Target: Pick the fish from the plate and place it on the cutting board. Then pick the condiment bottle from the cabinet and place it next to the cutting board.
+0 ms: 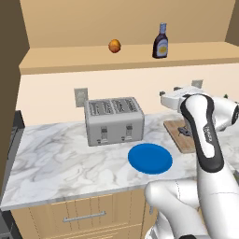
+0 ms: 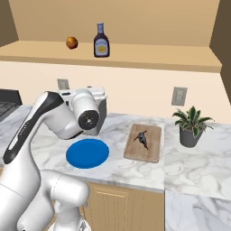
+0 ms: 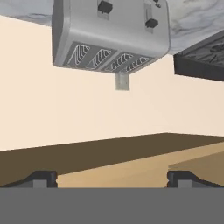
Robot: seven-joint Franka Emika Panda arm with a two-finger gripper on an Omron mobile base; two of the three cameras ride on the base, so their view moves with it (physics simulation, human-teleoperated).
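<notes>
The small dark grey fish (image 2: 143,139) lies on the brown wooden cutting board (image 2: 151,151), right of the empty blue plate (image 2: 87,153). In the left base view the arm covers part of the board (image 1: 176,133); the plate (image 1: 150,158) lies in front of the toaster. The dark condiment bottle (image 1: 161,42) stands upright on the cabinet (image 1: 70,58) shelf, and shows too in the right base view (image 2: 101,41). My gripper (image 1: 163,96) hangs above the counter between toaster and board, below the shelf, open and holding nothing. In the hand view its fingertips (image 3: 43,177) stand far apart.
A silver toaster (image 1: 114,121) stands at the back of the marble counter (image 1: 56,158). A round orange fruit (image 1: 115,45) sits on the shelf left of the bottle. A potted plant (image 2: 191,126) stands right of the board. A dark stovetop (image 2: 6,106) lies far left.
</notes>
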